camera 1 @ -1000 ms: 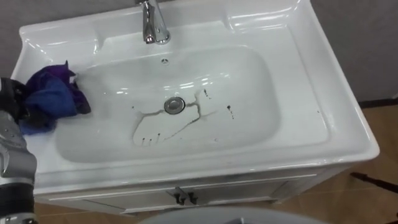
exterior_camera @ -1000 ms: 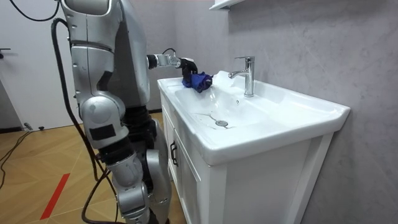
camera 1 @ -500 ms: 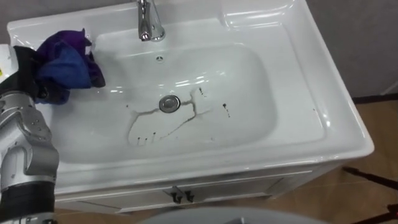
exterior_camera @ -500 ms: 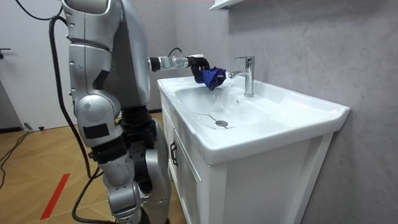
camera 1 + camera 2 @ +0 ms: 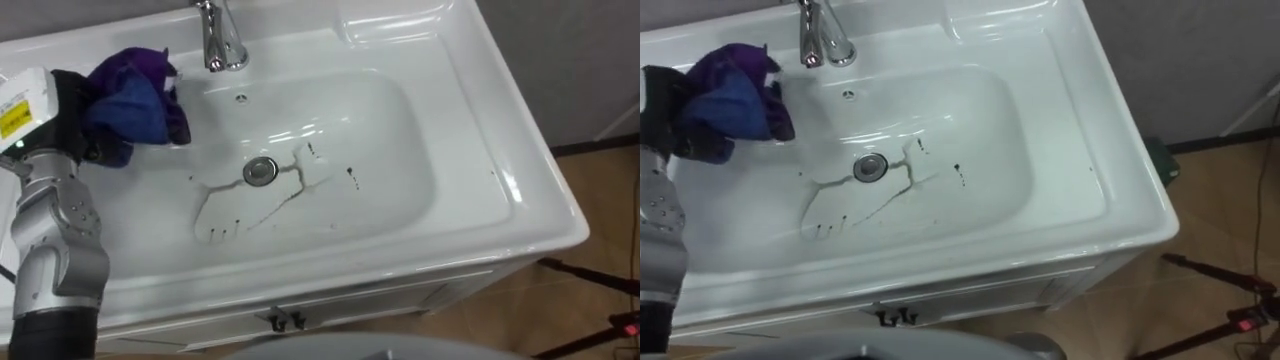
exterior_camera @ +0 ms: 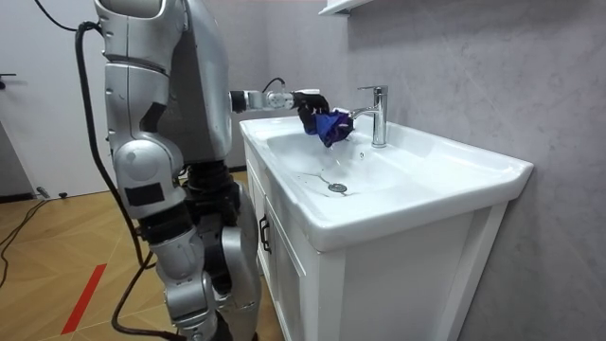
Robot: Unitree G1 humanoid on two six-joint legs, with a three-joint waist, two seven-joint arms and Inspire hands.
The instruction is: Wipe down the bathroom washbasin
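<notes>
Here, at the upper left of the left eye view, we see the robot's left hand with its dark fingers clamped on a bunched blue and purple cloth. The cloth sits over the upper left corner of the white ceramic basin, just left of the chrome tap at the top of the frame. From the room view we make out that the cloth hangs above the bowl, close beside the tap, not down on the basin's floor.

In the middle of the bowl lies the round metal drain. Thin dark streaks spread out from it toward the lower left and the right, with a few dark specks just to the right of them.

Along the bottom of the frame runs the white cabinet that carries the basin, with a pair of small dark door handles at its centre.

In the room view, we find the robot standing upright against the cabinet's front, on the room view's left, its left arm stretched out level over the basin.
</notes>
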